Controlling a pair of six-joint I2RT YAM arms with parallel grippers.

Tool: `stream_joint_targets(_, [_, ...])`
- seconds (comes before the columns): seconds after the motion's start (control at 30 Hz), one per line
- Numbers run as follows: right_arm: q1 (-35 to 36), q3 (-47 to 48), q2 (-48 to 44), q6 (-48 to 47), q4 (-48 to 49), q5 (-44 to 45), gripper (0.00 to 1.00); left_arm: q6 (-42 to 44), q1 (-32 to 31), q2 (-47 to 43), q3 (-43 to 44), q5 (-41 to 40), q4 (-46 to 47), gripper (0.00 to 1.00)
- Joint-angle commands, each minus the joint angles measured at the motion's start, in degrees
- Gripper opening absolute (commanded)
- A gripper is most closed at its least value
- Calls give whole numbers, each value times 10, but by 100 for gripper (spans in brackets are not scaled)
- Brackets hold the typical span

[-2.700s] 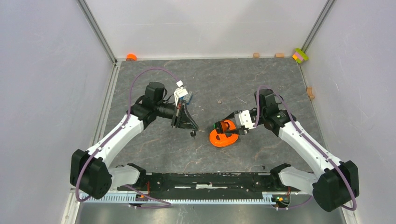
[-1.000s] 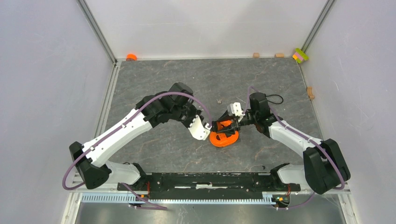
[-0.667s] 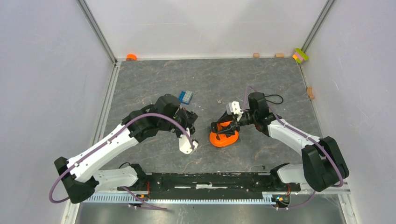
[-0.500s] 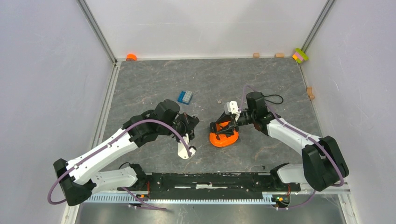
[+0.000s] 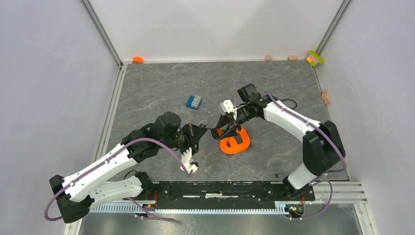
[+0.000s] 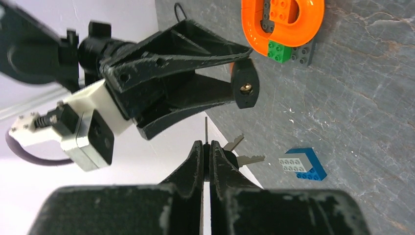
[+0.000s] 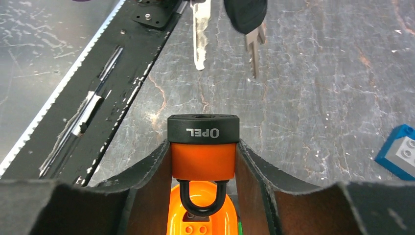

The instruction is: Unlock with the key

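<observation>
Grey marbled table (image 5: 161,88). Near the middle, an orange ring (image 5: 241,147); blue brick (image 5: 194,102) lying far-left of it. Along the far edge, orange cap (image 5: 137,59), tan blocks (image 5: 268,58), coloured block (image 5: 314,58).

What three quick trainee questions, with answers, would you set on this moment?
1. True or false: the right claw grips the orange padlock.
2. The blue brick lies: A on the table, clear of both arms; B stacked on the padlock; C in the right claw.
3. Is the key in the keyhole yet?
Key: 1 true; 2 A; 3 no, the key is short of the padlock.
</observation>
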Motion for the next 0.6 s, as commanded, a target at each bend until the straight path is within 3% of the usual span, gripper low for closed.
stream_joint_targets(0.0, [4, 74, 35, -165, -215, -44, 0, 74, -10, -22, -10, 23, -20, 2])
stream_joint_targets(0.33, [5, 49, 24, -6, -78, -36, 0, 36, -26, -35, -36, -20, -21, 2])
stream_joint_targets(0.47, [5, 8, -3, 104, 41, -23, 0, 5, -30, -33, -45, -26, -11, 2])
stream_joint_targets(0.57, [5, 5, -9, 124, 62, -25, 0, -14, -35, -30, -48, -26, 0, 2])
